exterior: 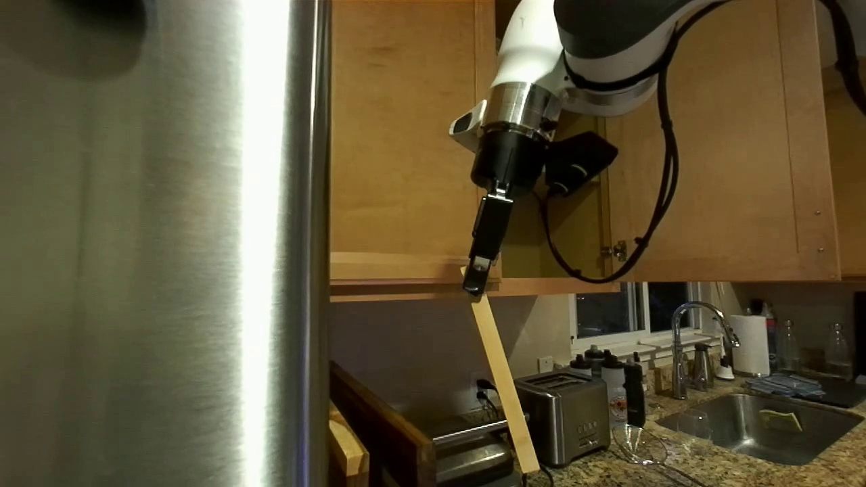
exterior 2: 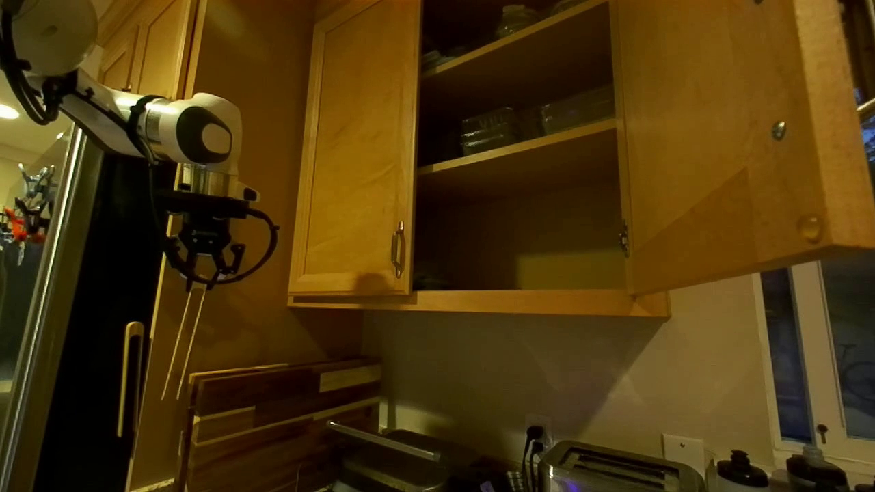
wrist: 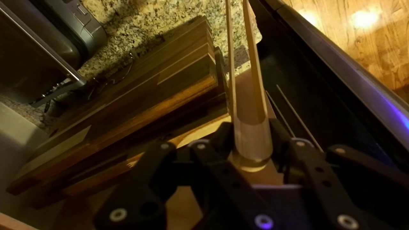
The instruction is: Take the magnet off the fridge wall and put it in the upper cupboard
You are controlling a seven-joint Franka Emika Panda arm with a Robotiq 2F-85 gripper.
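In an exterior view, the long, narrow, pale tan, wooden-looking magnet [exterior: 502, 379] hangs aslant from the black, jointed jaws, apart from the tall, brushed stainless-steel fridge wall [exterior: 162, 243]. The step in hand therefore seems to be the carry: the taking-off looks done, the stowing does not.

In an exterior view, the honey-coloured wooden upper cupboard [exterior 2: 519, 302] has a broad, flat wooden door [exterior 2: 724, 137] standing open, and the magnet hangs well apart from the opening, its tips appearing lower than the cupboard's bottom edge. The next move probably calls for a lift and a swing across; tilting the magnet nearer level should keep it from catching on that edge. Here the magnet shows as two slim prongs spreading a little toward their tips, like tongs. A similar pale, slim two-pronged piece [exterior 2: 124, 376] shows against the fridge wall's black side.

In the wrist view, the jaws are clenched on the magnet's rounded, joined end, pressing it from both flanks. From that smooth, faintly glossy bend the prongs run past the striped brown wooden cutting boards [wrist: 127, 110] and over the speckled granite bench [wrist: 150, 16], out of the frame. With only one end gripped, the long free prongs may sway, so an unhurried swing seems wise.
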